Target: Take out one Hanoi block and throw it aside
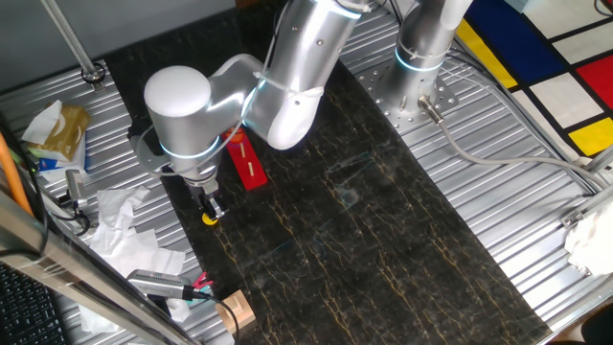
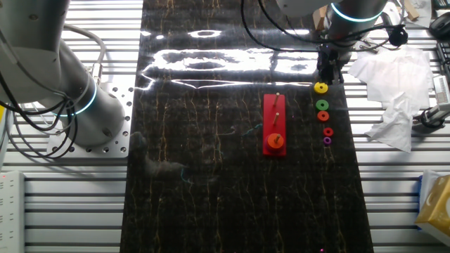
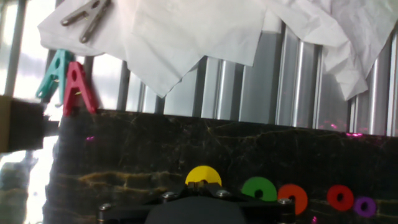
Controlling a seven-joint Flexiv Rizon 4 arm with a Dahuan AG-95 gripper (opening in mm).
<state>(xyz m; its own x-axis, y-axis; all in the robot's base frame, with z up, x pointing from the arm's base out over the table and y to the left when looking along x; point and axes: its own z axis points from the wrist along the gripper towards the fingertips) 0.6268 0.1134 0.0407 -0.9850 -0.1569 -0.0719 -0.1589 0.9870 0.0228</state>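
Dark marble mat, one fixed view: gripper [image 1: 211, 213] down on yellow Hanoi block [image 1: 209, 219], beside red base [image 1: 247, 159]. Other fixed view: block heads ring row by base. Hand view: jaw gap hidden, can't tell grip. Risk: nudging green ring [image 3: 260, 188], close alongside.

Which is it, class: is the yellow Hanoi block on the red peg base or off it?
Off. The yellow Hanoi block lies on the dark mat beside the red peg base, heading a row with the green ring.
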